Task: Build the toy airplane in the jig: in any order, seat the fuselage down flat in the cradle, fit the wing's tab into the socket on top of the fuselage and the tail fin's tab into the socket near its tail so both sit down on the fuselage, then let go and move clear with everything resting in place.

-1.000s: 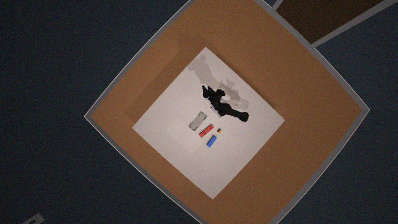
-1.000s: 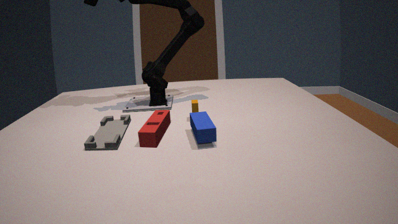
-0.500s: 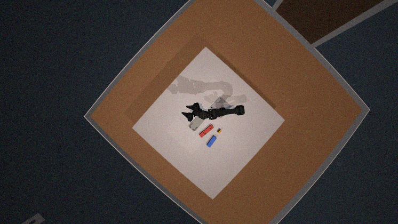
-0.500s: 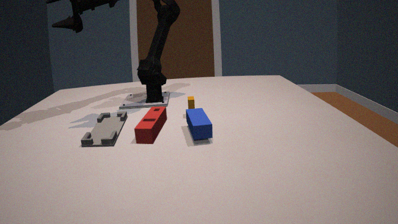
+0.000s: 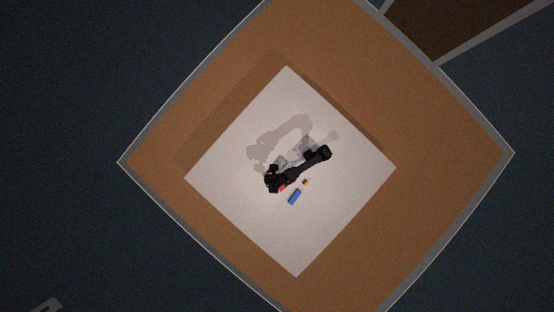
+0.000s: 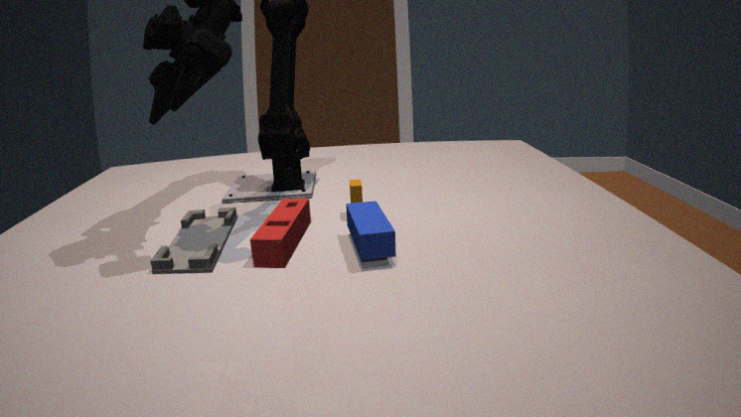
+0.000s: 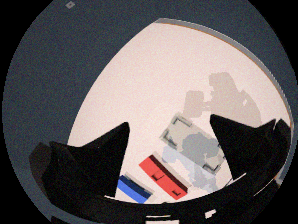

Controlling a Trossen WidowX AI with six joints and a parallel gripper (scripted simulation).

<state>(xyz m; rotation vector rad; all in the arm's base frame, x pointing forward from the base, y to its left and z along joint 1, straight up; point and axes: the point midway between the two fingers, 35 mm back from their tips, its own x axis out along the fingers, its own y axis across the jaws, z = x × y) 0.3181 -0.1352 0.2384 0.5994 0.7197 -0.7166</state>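
The red fuselage [image 5: 282, 188] [image 6: 279, 230] [image 7: 162, 178] lies on the table, two sockets upward, beside the grey jig [image 6: 197, 240] [image 7: 175, 136] and outside its cradle. The blue wing [image 5: 294, 197] [image 6: 370, 222] [image 7: 134, 192] lies on the fuselage's other side, its body slightly above the table. The small orange tail fin [image 5: 305, 183] [image 6: 356, 192] stands behind the wing in the exterior view; I cannot make it out in the wrist view. My gripper [image 7: 172, 121] is open and empty, high above the table, pointing down at a slant. The arm partly covers the fuselage and jig in the top view.
The arm's base plate [image 6: 238, 198] is behind the jig and fuselage in the exterior view. The fuselage stands in a narrow gap between jig and wing. The white table [image 5: 248, 209] [image 6: 466, 321] bears all the parts; the arm's shadow falls across the jig.
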